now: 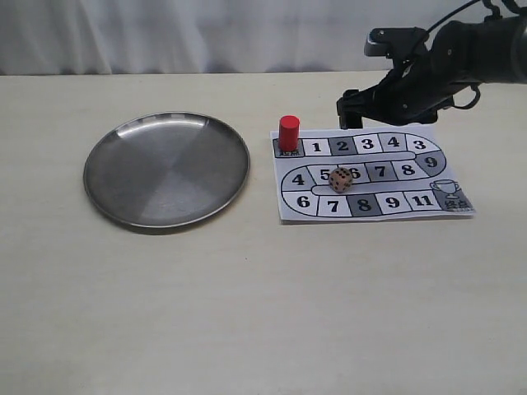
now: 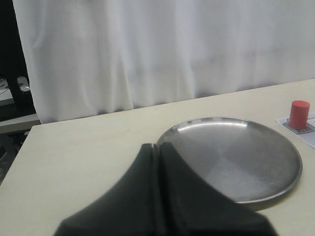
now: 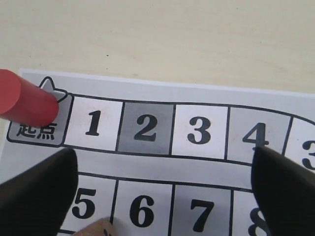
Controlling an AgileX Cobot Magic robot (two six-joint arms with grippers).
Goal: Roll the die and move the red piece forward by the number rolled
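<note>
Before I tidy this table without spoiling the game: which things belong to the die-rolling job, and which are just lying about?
Belong to the job: numbered board; die, on it between squares 5 and 6; red piece, upright on its start square.

Lying about: steel plate beside the board, though it might serve for rolling; white curtain behind.

Round steel plate [image 1: 166,169] on the cream table [image 1: 247,313]; numbered paper board [image 1: 380,172] nearby; white curtain [image 1: 165,33] behind
</note>
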